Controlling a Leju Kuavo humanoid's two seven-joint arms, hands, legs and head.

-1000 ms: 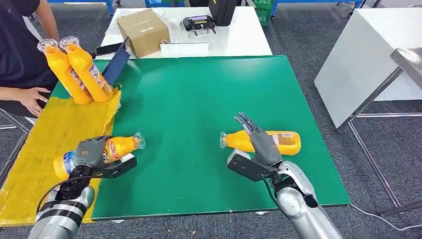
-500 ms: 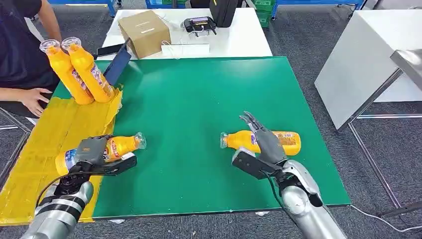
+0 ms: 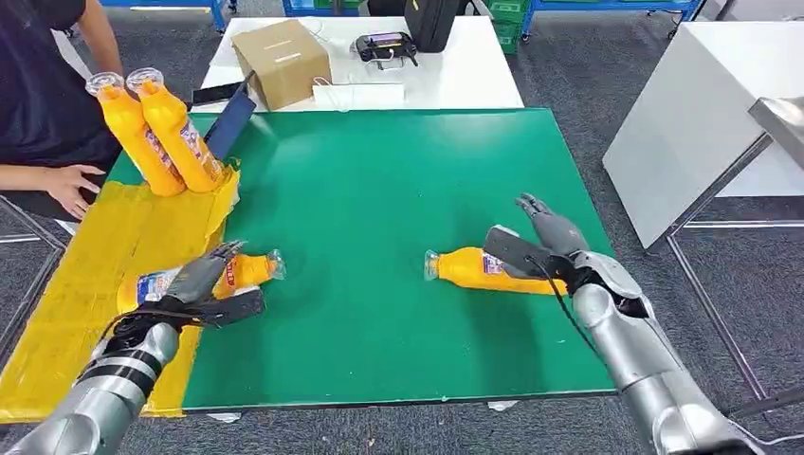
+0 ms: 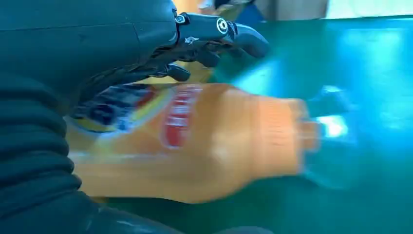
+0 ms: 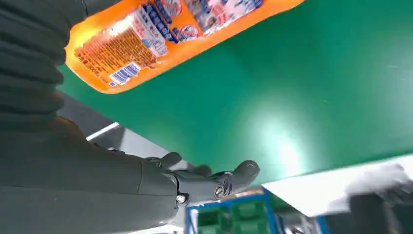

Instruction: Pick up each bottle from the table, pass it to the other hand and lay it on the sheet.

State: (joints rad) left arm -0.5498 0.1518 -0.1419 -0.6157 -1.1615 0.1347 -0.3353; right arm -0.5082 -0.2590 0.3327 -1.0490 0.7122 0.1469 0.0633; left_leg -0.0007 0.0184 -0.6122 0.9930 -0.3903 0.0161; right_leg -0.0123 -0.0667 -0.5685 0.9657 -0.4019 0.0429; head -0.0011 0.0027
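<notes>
Two hands open, right hand [image 3: 542,239] hiding bottle [image 3: 471,269] base, left hand [image 3: 207,277] over blurred bottle [image 4: 204,141]

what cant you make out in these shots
- Head view: the right hand covers the base end of the lying orange plastic bottle; contact unclear.
- Left wrist view: the orange bottle beside the left hand is motion-blurred, so its label is unreadable.
- Head view: the picture's edge cuts off the seated person.
</notes>
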